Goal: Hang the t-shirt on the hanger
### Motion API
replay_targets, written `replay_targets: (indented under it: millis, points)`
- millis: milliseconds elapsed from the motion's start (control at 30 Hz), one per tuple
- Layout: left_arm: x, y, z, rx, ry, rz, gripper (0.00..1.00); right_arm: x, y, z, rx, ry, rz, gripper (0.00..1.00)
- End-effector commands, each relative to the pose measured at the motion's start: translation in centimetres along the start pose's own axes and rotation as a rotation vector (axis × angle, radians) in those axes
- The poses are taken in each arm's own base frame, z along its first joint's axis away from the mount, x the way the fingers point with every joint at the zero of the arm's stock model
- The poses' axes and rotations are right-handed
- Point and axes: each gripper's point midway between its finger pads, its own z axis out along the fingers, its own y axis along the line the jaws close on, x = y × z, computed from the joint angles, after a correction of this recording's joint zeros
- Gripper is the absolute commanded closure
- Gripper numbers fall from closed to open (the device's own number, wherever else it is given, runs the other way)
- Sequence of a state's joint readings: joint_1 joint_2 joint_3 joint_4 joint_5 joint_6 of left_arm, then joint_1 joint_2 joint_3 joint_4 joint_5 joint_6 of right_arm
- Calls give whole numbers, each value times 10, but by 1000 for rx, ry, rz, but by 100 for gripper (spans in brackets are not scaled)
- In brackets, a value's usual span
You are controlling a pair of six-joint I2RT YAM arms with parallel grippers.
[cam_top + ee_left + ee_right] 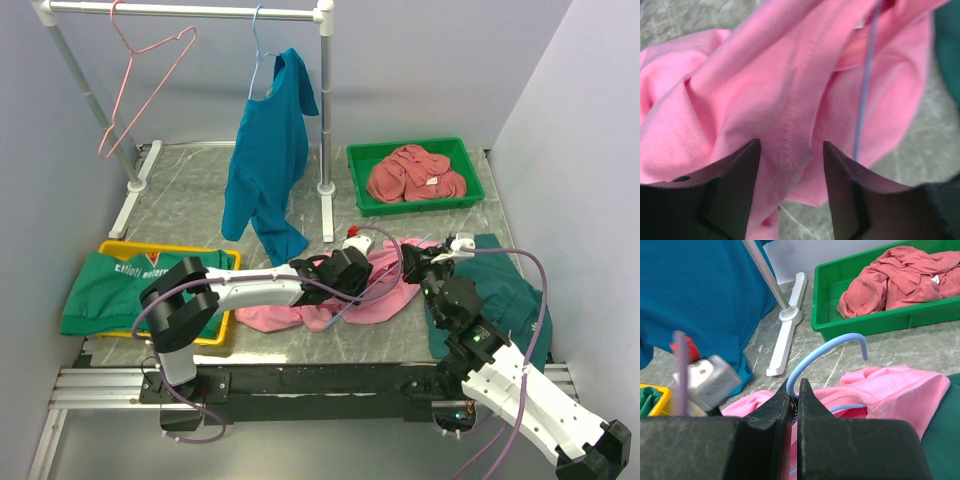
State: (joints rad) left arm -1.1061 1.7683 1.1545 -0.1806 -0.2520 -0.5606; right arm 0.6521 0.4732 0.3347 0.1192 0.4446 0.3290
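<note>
L: left gripper (791, 147) jaws apart astride a hem fold of t-shirt (765, 100); not pinching | R: right gripper (795, 387) clenched on hanger (847, 336) neck; hook up | t-shirt crumpled on table (190, 200) between arms; hanger wire runs into it

The left gripper (366, 273) was over the crumpled t-shirt (390, 298) on the table (190, 200); the right gripper (420, 260) sat at its right edge. A teal shirt (265, 165) hung from the rack (325, 110) behind.

White arms (255, 287), black hands (791, 146) — purple cables (680, 365)
</note>
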Motion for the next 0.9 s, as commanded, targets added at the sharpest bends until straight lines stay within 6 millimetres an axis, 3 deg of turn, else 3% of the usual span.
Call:
replay_targets:
  millis: [0, 33, 133, 167, 267, 400, 500, 867]
  points:
    - [-10, 13, 6, -105, -38, 35, 48, -17, 4, 0, -3, -61, 42, 100]
    - [-9, 14, 6, -110, -35, 40, 51, -18, 5, 0, -7, -61, 42, 100]
    - [-10, 15, 4, -115, -38, 43, 73, -20, 5, 0, -3, -64, 42, 100]
    - [-15, 14, -3, -103, -54, 38, 82, -21, 3, 1, 8, -66, 43, 100]
    - [-29, 10, -22, -25, -87, 4, 96, -23, 3, 2, 22, -67, 44, 100]
    - [-55, 15, -49, 123, -136, -66, 99, -30, 5, 7, 39, -74, 45, 100]
    - [-62, 20, -70, 223, -146, -92, 99, -42, 5, 11, 68, -93, 44, 100]
    - [-68, 35, -125, 311, -186, -78, 99, -102, -7, 29, 313, -165, 20, 100]
